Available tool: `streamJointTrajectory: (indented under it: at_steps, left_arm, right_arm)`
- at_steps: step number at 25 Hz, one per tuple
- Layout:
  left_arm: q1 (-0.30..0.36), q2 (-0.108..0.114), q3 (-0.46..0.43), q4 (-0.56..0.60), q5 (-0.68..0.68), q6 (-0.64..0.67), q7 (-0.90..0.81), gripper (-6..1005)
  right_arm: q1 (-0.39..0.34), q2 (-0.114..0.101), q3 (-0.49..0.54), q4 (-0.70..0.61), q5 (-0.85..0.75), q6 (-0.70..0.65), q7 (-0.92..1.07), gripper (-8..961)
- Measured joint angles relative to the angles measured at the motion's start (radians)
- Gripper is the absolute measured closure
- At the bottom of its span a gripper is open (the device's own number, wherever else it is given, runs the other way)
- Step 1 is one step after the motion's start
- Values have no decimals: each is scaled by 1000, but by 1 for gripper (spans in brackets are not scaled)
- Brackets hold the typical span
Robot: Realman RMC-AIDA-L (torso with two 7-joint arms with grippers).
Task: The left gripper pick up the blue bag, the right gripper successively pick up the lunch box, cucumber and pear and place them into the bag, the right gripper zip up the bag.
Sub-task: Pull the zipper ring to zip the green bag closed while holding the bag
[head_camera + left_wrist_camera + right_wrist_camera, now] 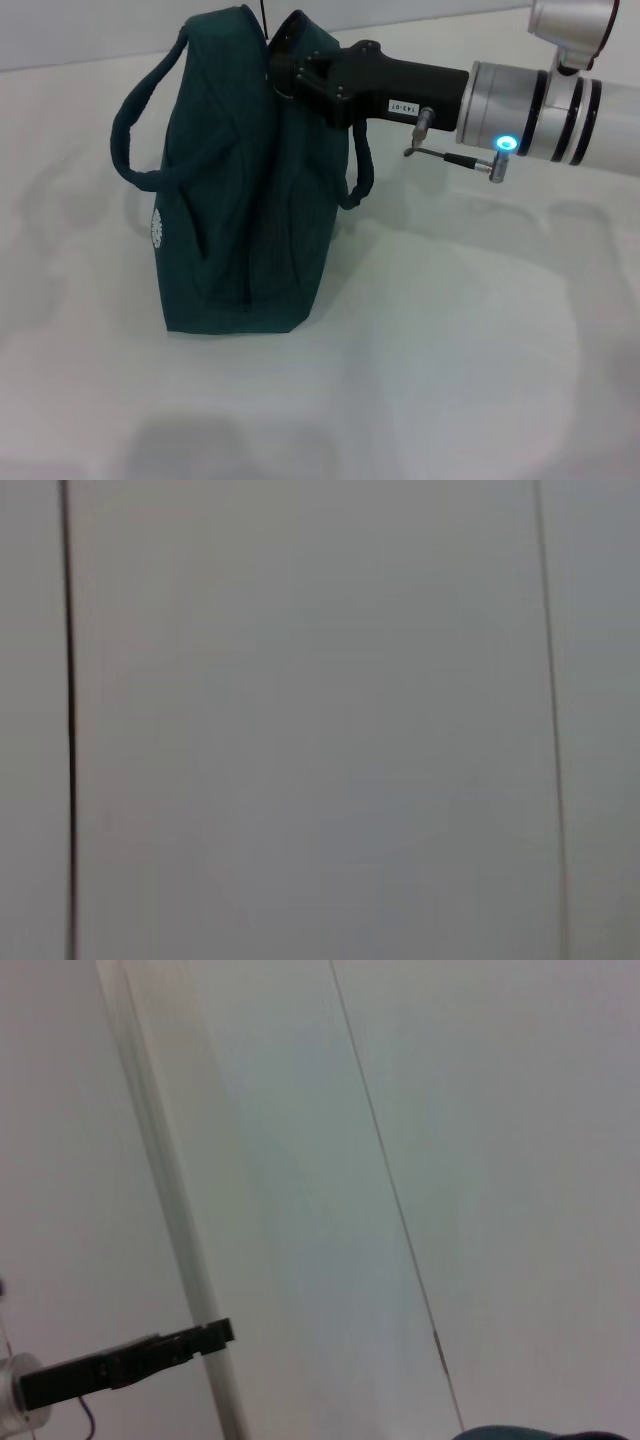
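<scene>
The blue bag (235, 180) stands upright on the white table, its top drawn together and two loop handles hanging at its sides. My right gripper (283, 72), black with a white label, reaches in from the right and grips the bag's top right end. A thin dark wall seam shows behind the bag's top. The left gripper (225, 1333) shows only in the right wrist view, as a slim black bar far off in front of a pale wall. A sliver of the bag (520, 1432) edges into that view. The lunch box, cucumber and pear are out of view.
The white table (450, 350) spreads in front of and to the right of the bag. The silver right arm (540, 110) with its blue light spans the upper right. The left wrist view holds only a pale panelled wall (320, 720).
</scene>
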Motion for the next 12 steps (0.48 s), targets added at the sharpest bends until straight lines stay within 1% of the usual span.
streamJointTrajectory:
  at_steps: [4, 6, 7, 8, 10, 12]
  left_arm:
    - [-51, 76, 0, 82, 118, 38, -185, 494]
    - [-82, 125, 0, 149, 186, 52, -289, 495]
    - [-91, 137, 1, 165, 206, 56, -318, 495]
    - [-107, 158, 1, 186, 240, 63, -363, 495]
    - [-142, 190, 0, 217, 312, 90, -441, 495]
    - [-176, 206, 1, 226, 379, 128, -491, 495]
  right_arm:
    - [0, -2, -1, 0, 0, -9, -3, 943]
    - [0, -3, -1, 0, 0, -14, -5, 943]
    - [0, -3, -1, 0, -1, -17, -6, 943]
    - [0, -3, 0, 0, -1, -20, -7, 943]
    - [0, -4, 0, 0, -2, -26, -8, 943]
    - [0, -6, 0, -1, -3, -32, -9, 943]
